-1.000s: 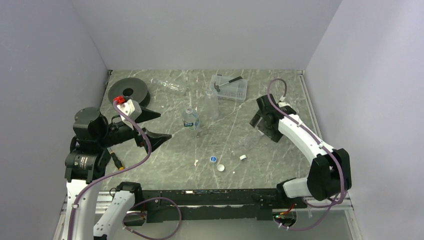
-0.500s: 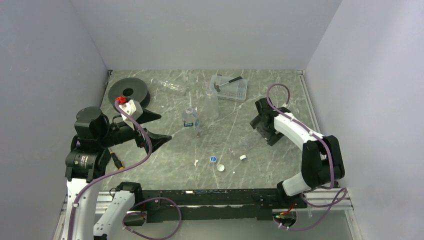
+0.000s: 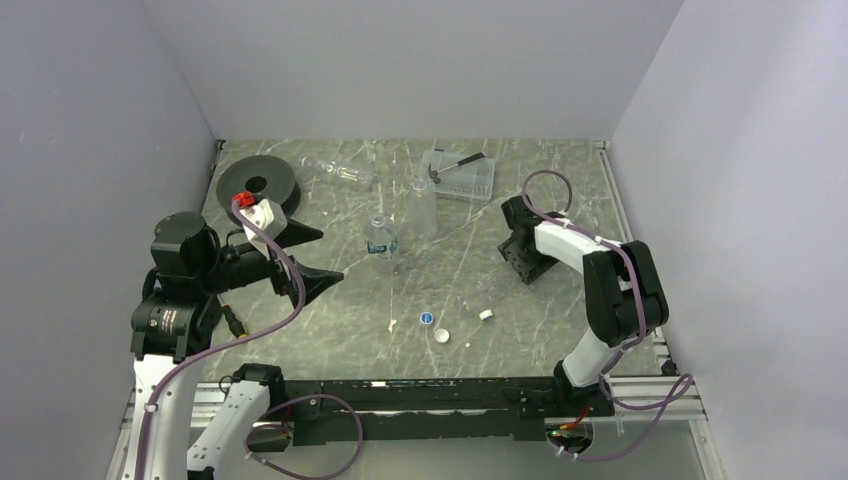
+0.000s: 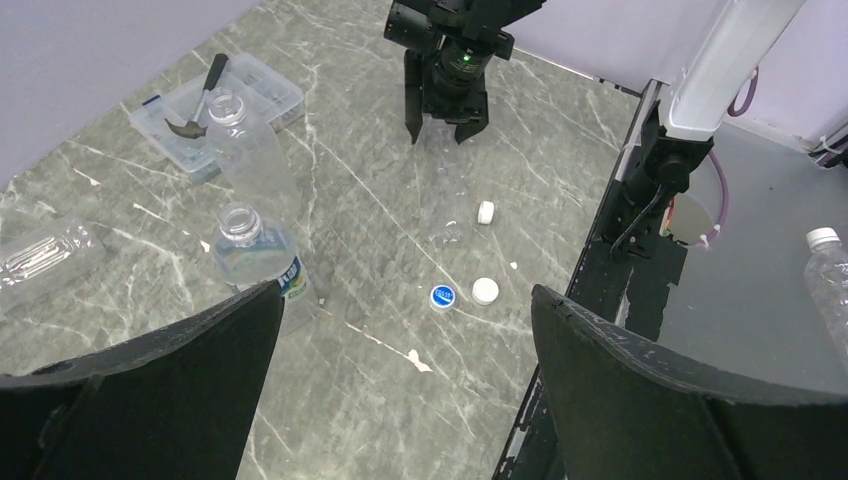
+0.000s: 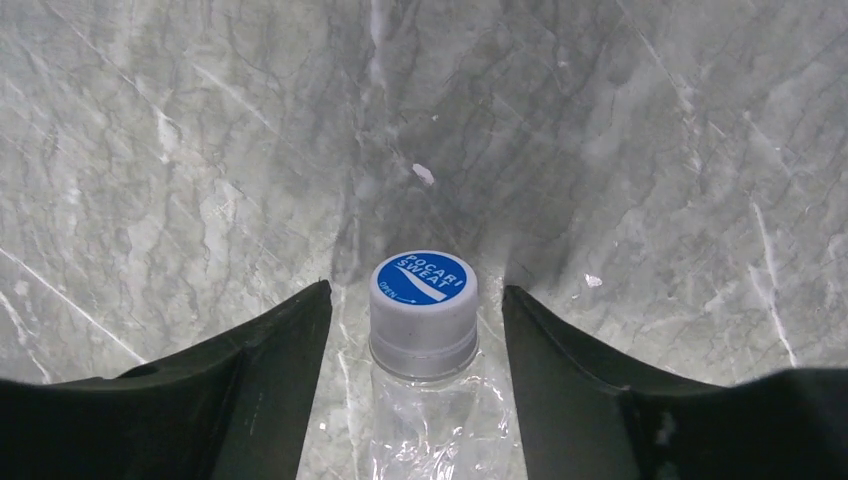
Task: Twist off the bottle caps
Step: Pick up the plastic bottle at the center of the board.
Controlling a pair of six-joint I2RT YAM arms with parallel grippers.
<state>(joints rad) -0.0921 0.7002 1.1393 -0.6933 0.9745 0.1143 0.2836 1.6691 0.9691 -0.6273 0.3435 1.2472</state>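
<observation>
Grey marbled table [image 3: 330, 335], boxed in by plain pale walls [image 3: 400, 60]. Right of centre, blue-topped cap [image 5: 422, 290] of a lying clear bottle [image 5: 430, 440] between right gripper [image 5: 415, 292] fingers, partly spread, gap on each side. Left gripper [image 4: 405, 295] at near left, spread wide, holding nothing

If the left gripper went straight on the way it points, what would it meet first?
Probably nothing on the table, as it would pass well above the short labelled bottle; depth is unclear.
</observation>
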